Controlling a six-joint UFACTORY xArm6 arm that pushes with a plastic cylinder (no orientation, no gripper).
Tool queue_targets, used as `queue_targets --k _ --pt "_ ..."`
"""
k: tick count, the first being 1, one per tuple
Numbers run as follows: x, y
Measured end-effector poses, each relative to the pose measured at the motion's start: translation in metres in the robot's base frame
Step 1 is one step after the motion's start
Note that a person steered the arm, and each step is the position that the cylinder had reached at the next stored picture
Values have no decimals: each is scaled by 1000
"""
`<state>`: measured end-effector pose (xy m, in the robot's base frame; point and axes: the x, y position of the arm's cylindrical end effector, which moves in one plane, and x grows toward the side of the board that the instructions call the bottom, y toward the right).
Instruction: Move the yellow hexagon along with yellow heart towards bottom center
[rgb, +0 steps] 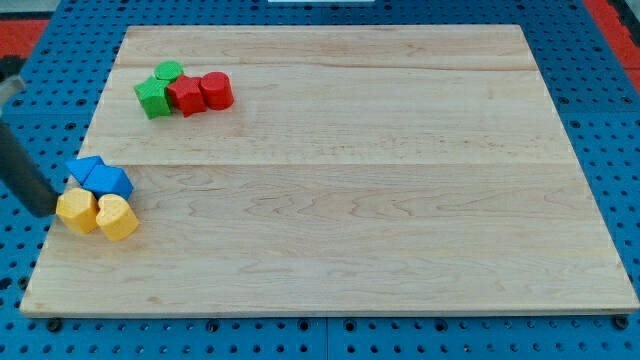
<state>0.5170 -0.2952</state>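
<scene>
The yellow hexagon (77, 211) and the yellow heart (117, 217) lie side by side, touching, near the board's left edge, below its middle. Two blue blocks (100, 176) sit just above them, touching them. My dark rod comes in from the view's left edge; my tip (44, 211) is just left of the yellow hexagon, close to or touching it.
A cluster of two green blocks (158, 90) and two red blocks (201, 93) sits at the upper left of the wooden board (340, 190). The board rests on a blue perforated table (620, 150).
</scene>
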Motion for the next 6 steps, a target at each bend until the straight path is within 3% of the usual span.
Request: queue_targets --k 1,3,4,6 --pt "14 0" --pt "1 -9" --pt "-6 25" --pt "-6 159"
